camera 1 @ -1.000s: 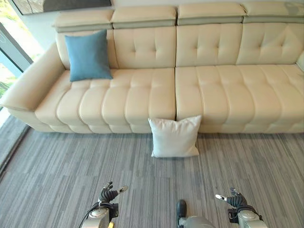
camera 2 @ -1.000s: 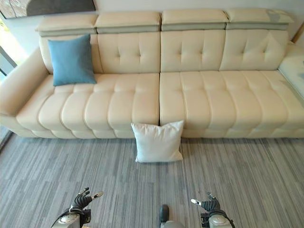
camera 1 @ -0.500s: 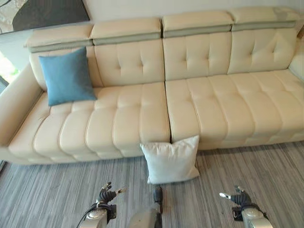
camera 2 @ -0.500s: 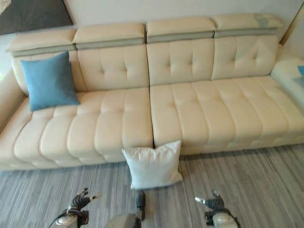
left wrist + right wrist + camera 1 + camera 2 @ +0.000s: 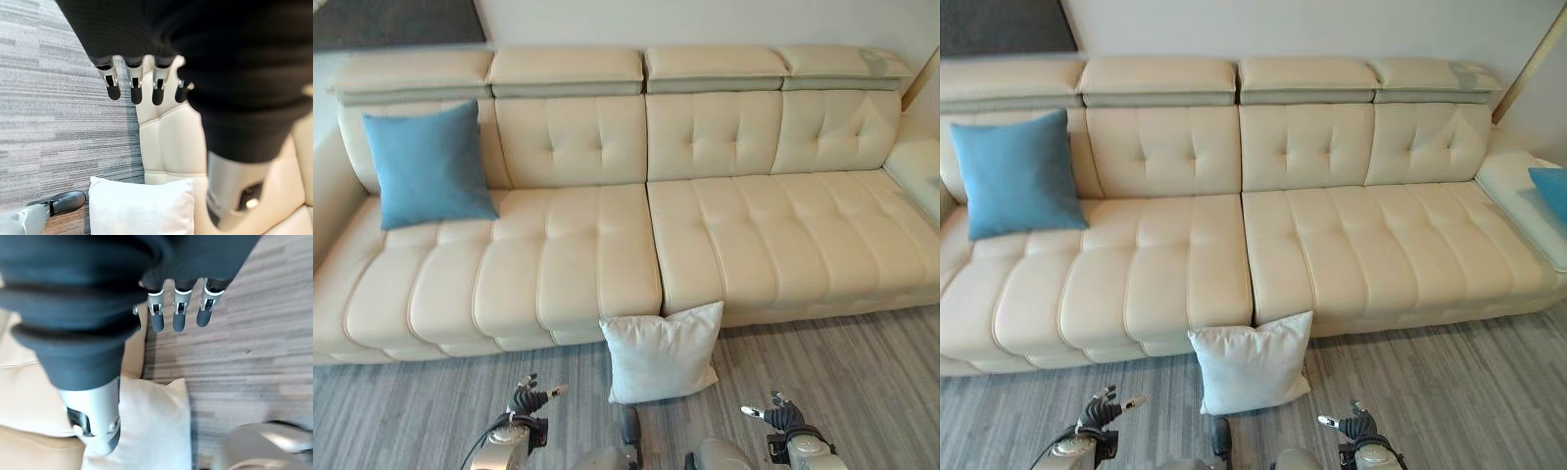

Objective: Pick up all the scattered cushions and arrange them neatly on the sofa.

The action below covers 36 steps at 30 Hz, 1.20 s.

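One blue cushion (image 5: 429,166) already leans upright against the backrest at the far left of the sofa (image 5: 724,235). The white cushion (image 5: 661,354) stands on the floor against the sofa's front, untouched. My left hand (image 5: 530,399) and right hand (image 5: 773,416) hang near me, fingers loosely spread and empty.

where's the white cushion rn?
In the left eye view, the white cushion stands on the carpet, leaning against the sofa front at the seat seam, centre.

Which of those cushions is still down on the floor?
The white square cushion, propped upright on the grey carpet against the cream leather sofa's front. The blue square cushion already leans on the sofa's backrest at its left end.
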### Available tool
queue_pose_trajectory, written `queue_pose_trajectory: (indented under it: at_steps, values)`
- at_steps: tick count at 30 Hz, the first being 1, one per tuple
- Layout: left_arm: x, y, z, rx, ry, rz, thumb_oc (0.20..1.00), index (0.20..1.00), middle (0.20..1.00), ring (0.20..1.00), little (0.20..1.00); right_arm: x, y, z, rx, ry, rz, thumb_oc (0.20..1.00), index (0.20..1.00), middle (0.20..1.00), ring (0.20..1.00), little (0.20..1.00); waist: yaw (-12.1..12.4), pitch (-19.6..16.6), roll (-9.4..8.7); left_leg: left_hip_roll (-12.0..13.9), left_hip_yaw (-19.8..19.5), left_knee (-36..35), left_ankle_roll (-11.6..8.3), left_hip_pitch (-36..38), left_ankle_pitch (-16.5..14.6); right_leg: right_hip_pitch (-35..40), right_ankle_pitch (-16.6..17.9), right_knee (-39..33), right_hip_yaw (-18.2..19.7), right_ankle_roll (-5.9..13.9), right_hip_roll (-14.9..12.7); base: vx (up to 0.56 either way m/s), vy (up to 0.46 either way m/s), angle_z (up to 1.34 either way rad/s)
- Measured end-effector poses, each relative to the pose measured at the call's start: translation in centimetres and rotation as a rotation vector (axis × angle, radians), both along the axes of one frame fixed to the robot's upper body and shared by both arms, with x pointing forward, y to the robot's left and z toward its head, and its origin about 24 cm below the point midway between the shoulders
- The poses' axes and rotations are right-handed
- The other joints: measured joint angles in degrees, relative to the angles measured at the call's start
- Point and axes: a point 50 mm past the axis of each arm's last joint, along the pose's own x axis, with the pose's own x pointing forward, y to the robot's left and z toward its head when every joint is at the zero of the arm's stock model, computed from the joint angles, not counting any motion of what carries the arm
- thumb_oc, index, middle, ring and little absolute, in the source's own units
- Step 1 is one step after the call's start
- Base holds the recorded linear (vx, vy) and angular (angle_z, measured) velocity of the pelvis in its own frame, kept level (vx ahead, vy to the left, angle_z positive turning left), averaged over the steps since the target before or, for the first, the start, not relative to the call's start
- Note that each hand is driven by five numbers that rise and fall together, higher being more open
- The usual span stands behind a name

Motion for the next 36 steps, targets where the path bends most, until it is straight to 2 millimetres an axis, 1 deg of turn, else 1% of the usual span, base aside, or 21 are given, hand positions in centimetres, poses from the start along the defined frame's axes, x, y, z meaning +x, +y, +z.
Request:
queue_pose_trajectory:
  at_steps: [2,3,4,5,7,11,14,17,20,21,22,23,25,26,27,28,29,30,33,34,36]
  values:
    - [-0.4,-1.0,-0.6,-0.032,0.022,0.009,1.000,1.000,1.000,1.000,1.000,-0.2,-0.4,0.0,-0.011,0.007,0.001,1.000,1.000,1.000,1.000,1.000,-0.73,-0.04,2.66,1.42,-0.57,-1.45,0.21,0.18,-0.01,0.50,0.50,-7.96,-1.34,-1.14,1.36,0.09,-0.054,-0.29]
    - [-0.1,-1.6,-0.6,-0.048,0.008,0.007,1.000,1.000,1.000,1.000,1.000,0.1,-0.9,0.3,-0.023,-0.001,-0.003,1.000,1.000,1.000,1.000,1.000,-0.60,0.33,5.09,3.29,-0.63,-3.82,-0.20,0.43,1.40,1.03,2.27,-19.11,-1.71,-0.49,3.47,0.08,-0.065,-0.14]
    - [-0.2,-1.4,-0.7,-0.044,0.011,0.010,1.000,1.000,1.000,1.000,1.000,0.3,-0.9,0.3,-0.021,-0.005,-0.006,1.000,1.000,1.000,1.000,1.000,-0.78,0.76,5.44,3.61,-0.74,-5.68,-1.40,1.33,3.42,1.17,4.01,-23.80,-1.47,-0.38,3.88,0.18,-0.155,-0.22]
    - [-0.4,-1.0,-0.9,-0.035,0.032,0.024,1.000,1.000,1.000,1.000,1.000,0.0,-0.7,0.2,-0.017,0.002,-0.005,1.000,1.000,1.000,1.000,1.000,-0.51,0.75,5.70,3.64,-0.71,-9.26,-2.18,3.31,5.12,3.67,7.66,-33.51,-1.00,0.26,4.33,0.15,-0.141,-0.09]
    - [-0.5,-0.4,-0.8,-0.030,0.030,0.054,1.000,1.000,1.000,1.000,1.000,-0.5,-0.5,-0.1,-0.012,0.014,-0.004,1.000,1.000,1.000,1.000,1.000,-0.28,0.47,5.22,3.12,-1.22,-13.88,-3.72,6.20,6.51,6.64,13.45,-41.40,-1.64,0.28,4.43,0.17,-0.157,0.16]
    - [-1.2,-0.2,-1.0,-0.025,0.042,0.061,1.000,1.000,1.000,1.000,1.000,-0.7,-0.5,-0.2,-0.016,0.022,0.003,1.000,1.000,1.000,1.000,1.000,-0.22,-1.55,2.84,2.42,-3.51,-17.10,-4.74,8.96,6.65,9.75,21.95,-43.61,-2.35,-0.74,4.15,0.21,-0.162,0.33]
    - [-1.9,-0.5,-1.4,-0.033,0.063,0.059,1.000,1.000,1.000,1.000,1.000,-1.1,-1.1,-0.2,-0.034,0.030,-0.001,1.000,1.000,1.000,1.000,1.000,0.10,-3.31,2.98,4.10,-3.70,-17.08,-6.03,9.00,6.41,10.00,22.69,-43.61,-3.69,-1.90,5.71,0.11,-0.111,0.16]
    - [-1.8,-0.4,-1.5,-0.027,0.070,0.069,1.000,1.000,1.000,1.000,1.000,0.4,-1.8,0.6,-0.066,-0.008,0.006,1.000,1.000,1.000,1.000,1.000,0.00,-3.36,3.42,5.73,-3.97,-17.07,-6.60,8.36,6.90,9.70,22.25,-43.62,-4.80,-3.09,7.22,0.02,-0.090,0.09]
    - [-0.6,0.0,-1.6,-0.003,0.082,0.098,1.000,1.000,1.000,1.000,1.000,2.0,-2.4,1.2,-0.097,-0.028,-0.007,1.000,1.000,1.000,1.000,1.000,-0.05,-3.15,3.62,6.15,-4.87,-16.83,-7.47,5.33,7.43,6.87,22.45,-43.53,-5.10,-4.00,7.68,-0.10,-0.052,0.10]
    - [2.2,0.0,-0.6,-0.001,0.024,0.121,1.000,1.000,1.000,1.000,1.000,4.2,-2.7,2.0,-0.106,-0.057,-0.039,1.000,1.000,1.000,1.000,1.000,-0.25,-1.38,3.94,6.16,-5.51,-16.66,-8.24,0.38,8.67,2.05,23.74,-43.25,-6.07,-4.66,7.66,-0.19,-0.049,0.22]
    - [3.9,-0.1,0.2,-0.002,-0.028,0.124,1.000,1.000,1.000,1.000,1.000,5.5,-2.6,2.6,-0.093,-0.084,-0.053,1.000,1.000,1.000,1.000,1.000,0.02,1.26,4.52,6.29,-5.55,-16.61,-8.15,-1.20,9.79,0.91,24.17,-43.02,-6.47,-5.02,7.67,-0.23,-0.073,0.18]
    - [5.0,0.0,0.7,0.005,-0.055,0.134,1.000,1.000,1.000,1.000,1.000,6.9,-2.9,3.2,-0.106,-0.098,-0.065,1.000,1.000,1.000,1.000,1.000,0.02,1.84,4.74,6.37,-5.44,-15.39,-8.39,-4.39,9.59,-2.62,23.68,-41.36,-6.42,-4.59,7.63,-0.17,-0.058,0.03]
    - [8.0,0.6,2.5,0.065,-0.101,0.094,1.000,1.000,1.000,1.000,1.000,10.0,-4.6,5.7,-0.166,-0.146,-0.084,1.000,1.000,1.000,1.000,1.000,0.01,3.18,5.39,6.33,-5.93,-11.32,-8.97,-13.25,8.62,-10.96,22.53,-37.75,-6.53,-4.18,7.02,-0.05,-0.034,0.16]
    - [11.2,1.3,5.3,0.093,-0.207,0.102,1.000,1.000,1.000,1.000,1.000,13.0,-6.5,9.4,-0.229,-0.263,-0.114,1.000,1.000,1.000,1.000,1.000,-0.09,7.37,5.92,6.36,-5.96,-10.34,-9.33,-18.00,8.95,-15.07,24.05,-37.66,-6.62,-4.43,6.88,-0.04,-0.034,0.36]
    - [12.4,1.4,6.3,0.098,-0.244,0.104,1.000,1.000,1.000,1.000,1.000,13.8,-7.1,10.5,-0.244,-0.293,-0.127,1.000,1.000,1.000,1.000,1.000,-0.04,9.01,5.99,6.58,-5.44,-10.25,-9.68,-19.18,9.24,-16.22,24.41,-37.47,-6.72,-5.21,6.93,-0.04,-0.017,0.31]
    - [14.1,2.1,8.3,0.123,-0.302,0.125,1.000,1.000,1.000,1.000,1.000,15.9,-7.8,13.4,-0.253,-0.379,-0.185,1.000,1.000,1.000,1.000,1.000,-0.08,11.71,5.65,7.05,-5.17,-8.75,-9.74,-22.93,9.35,-19.75,24.46,-36.53,-6.88,-5.29,7.08,-0.02,0.012,0.07]
    - [14.5,2.3,8.8,0.133,-0.319,0.131,1.000,1.000,1.000,1.000,1.000,16.7,-7.9,14.6,-0.248,-0.427,-0.203,1.000,1.000,1.000,1.000,1.000,-0.06,12.65,5.54,7.22,-5.07,-8.31,-9.75,-24.32,9.36,-21.17,24.45,-36.11,-6.90,-5.33,7.13,-0.05,0.018,0.01]
    - [15.9,1.9,10.3,0.144,-0.368,0.110,1.000,1.000,1.000,1.000,1.000,18.4,-7.8,17.2,-0.244,-0.517,-0.218,1.000,1.000,1.000,1.000,1.000,-0.18,14.26,5.61,7.47,-5.15,-7.22,-10.00,-27.30,10.08,-24.15,24.44,-34.79,-6.94,-5.82,7.21,0.00,0.000,0.00]
    - [18.8,0.7,13.7,0.189,-0.468,0.048,1.000,1.000,1.000,1.000,1.000,21.2,-6.3,21.6,-0.231,-0.669,-0.206,1.000,1.000,1.000,1.000,1.000,-0.38,15.44,5.33,7.51,-5.02,-4.57,-9.46,-34.62,10.38,-31.91,23.81,-31.54,-6.80,-6.57,6.89,0.01,0.013,0.00]
    - [22.1,-0.5,19.2,0.192,-0.638,0.025,1.000,1.000,1.000,1.000,1.000,23.4,-4.6,26.7,-0.205,-0.840,-0.171,1.000,1.000,1.000,1.000,1.000,-0.97,18.11,4.93,7.53,-4.87,-3.04,-9.39,-40.50,11.32,-38.11,24.38,-29.00,-6.57,-7.48,6.65,0.02,0.032,0.05]
    - [24.2,-2.2,24.0,0.236,-0.760,-0.021,1.000,1.000,1.000,1.000,1.000,25.0,-1.7,30.2,-0.178,-0.953,-0.111,1.000,1.000,1.000,1.000,1.000,-1.12,19.07,4.43,7.58,-4.86,-1.22,-9.20,-45.89,11.55,-43.38,24.57,-27.44,-6.58,-7.98,6.46,0.02,0.016,0.03]
